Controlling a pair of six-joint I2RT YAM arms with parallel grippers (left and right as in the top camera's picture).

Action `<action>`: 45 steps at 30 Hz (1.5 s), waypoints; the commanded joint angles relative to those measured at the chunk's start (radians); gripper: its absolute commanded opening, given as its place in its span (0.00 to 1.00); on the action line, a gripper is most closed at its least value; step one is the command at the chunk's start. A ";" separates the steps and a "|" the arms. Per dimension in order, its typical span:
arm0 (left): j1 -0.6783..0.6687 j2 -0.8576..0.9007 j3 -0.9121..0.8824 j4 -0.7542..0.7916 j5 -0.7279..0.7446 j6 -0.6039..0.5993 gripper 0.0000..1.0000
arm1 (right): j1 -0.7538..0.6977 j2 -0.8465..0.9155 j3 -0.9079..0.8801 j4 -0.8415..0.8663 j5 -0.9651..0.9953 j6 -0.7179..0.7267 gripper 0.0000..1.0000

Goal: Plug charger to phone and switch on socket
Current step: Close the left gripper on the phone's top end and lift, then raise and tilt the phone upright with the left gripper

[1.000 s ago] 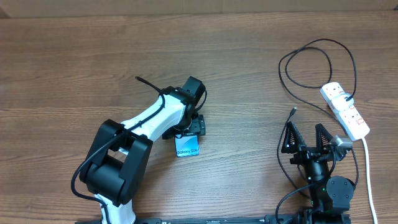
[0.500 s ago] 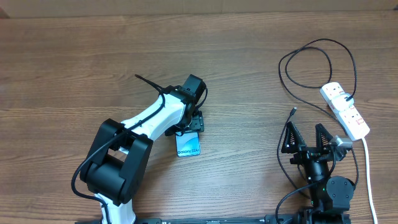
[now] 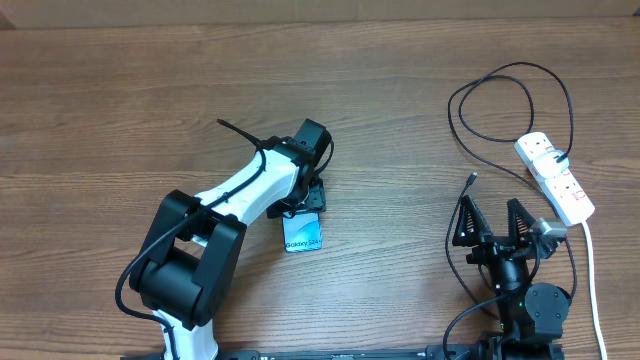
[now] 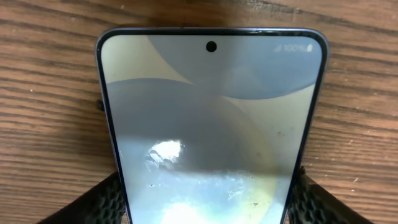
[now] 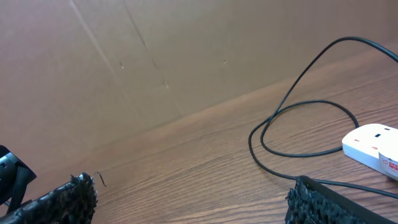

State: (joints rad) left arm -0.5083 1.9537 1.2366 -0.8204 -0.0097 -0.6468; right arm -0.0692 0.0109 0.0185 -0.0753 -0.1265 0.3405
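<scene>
The phone (image 3: 303, 233) lies face up on the wooden table, its lit screen filling the left wrist view (image 4: 211, 130). My left gripper (image 3: 304, 212) straddles the phone's far end, and both black pads (image 4: 106, 202) press against its long edges, so it is shut on the phone. The socket (image 3: 556, 178) lies at the right, with the charger's white plug in it. The charger cable (image 3: 510, 70) loops behind it, and its connector tip (image 3: 471, 180) lies free on the table. My right gripper (image 3: 490, 215) stands open just near of that tip, holding nothing.
A thick white cord (image 3: 592, 280) runs from the socket toward the front edge. In the right wrist view the socket (image 5: 373, 144) and the cable loop (image 5: 298, 102) lie ahead to the right. A brown wall (image 5: 155, 56) rises behind the table.
My left gripper's jaws have narrowed onto the phone's edges. The right arm has not moved.
</scene>
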 commanded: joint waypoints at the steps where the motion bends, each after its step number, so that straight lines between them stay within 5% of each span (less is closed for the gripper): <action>1: 0.007 0.084 -0.049 -0.021 0.037 -0.003 0.62 | 0.003 -0.008 -0.011 0.005 -0.002 0.003 1.00; 22: 0.044 0.082 0.324 -0.387 0.056 0.025 0.59 | 0.003 -0.008 -0.011 0.005 -0.002 0.003 1.00; 32: 0.103 0.082 0.391 -0.531 0.224 0.132 0.57 | 0.003 -0.008 -0.011 0.005 -0.002 0.003 1.00; 45: 0.236 0.082 0.474 -0.694 0.670 0.304 0.54 | 0.003 -0.008 -0.011 0.005 -0.002 0.003 1.00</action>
State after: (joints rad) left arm -0.2966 2.0380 1.6794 -1.4918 0.4595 -0.4095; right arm -0.0696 0.0109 0.0185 -0.0753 -0.1268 0.3405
